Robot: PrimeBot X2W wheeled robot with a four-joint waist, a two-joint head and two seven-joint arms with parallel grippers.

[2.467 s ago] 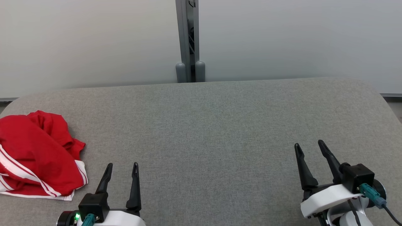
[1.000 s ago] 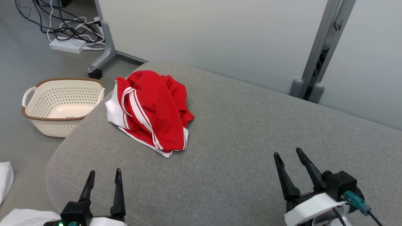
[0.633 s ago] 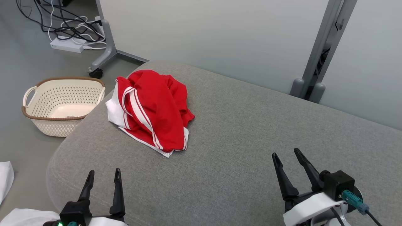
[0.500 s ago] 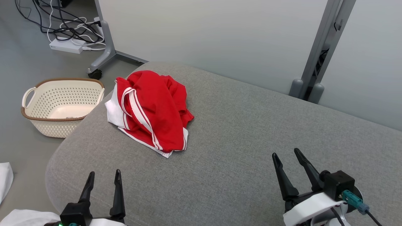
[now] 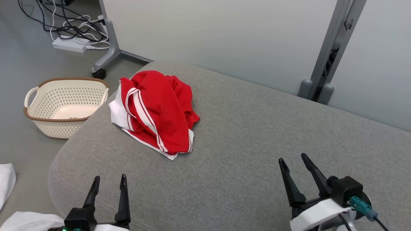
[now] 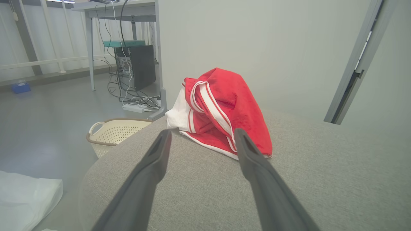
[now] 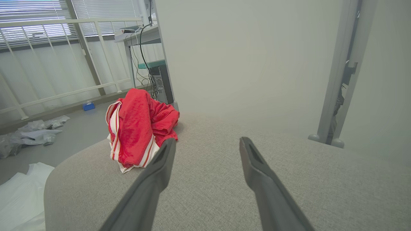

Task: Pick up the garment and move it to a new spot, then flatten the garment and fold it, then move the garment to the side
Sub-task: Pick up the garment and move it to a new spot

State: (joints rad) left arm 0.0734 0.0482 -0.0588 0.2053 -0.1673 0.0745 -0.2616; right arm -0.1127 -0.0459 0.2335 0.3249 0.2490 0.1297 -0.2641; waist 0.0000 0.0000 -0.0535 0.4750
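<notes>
The garment (image 5: pixel 159 110) is a crumpled red piece with white stripes and a white hem, heaped near the left end of the grey padded table (image 5: pixel 244 134). It also lies ahead of the fingers in the left wrist view (image 6: pixel 224 112) and off to the left in the right wrist view (image 7: pixel 136 131). My left gripper (image 5: pixel 109 180) hovers open over the table's near left edge, well short of the garment. Far to its right, my right gripper (image 5: pixel 292 158) is open with nothing between its fingers.
A cream perforated basket (image 5: pixel 64 106) stands on the floor left of the table. Cables and a power strip (image 5: pixel 69 45) lie behind it by a wheeled partition foot. White fabric (image 5: pixel 6 179) is on the floor at lower left. A grey wall panel backs the table.
The head camera turned left early on, bringing the garment toward the middle and the basket into view. Over the last second the picture barely shifts; both grippers stay open.
</notes>
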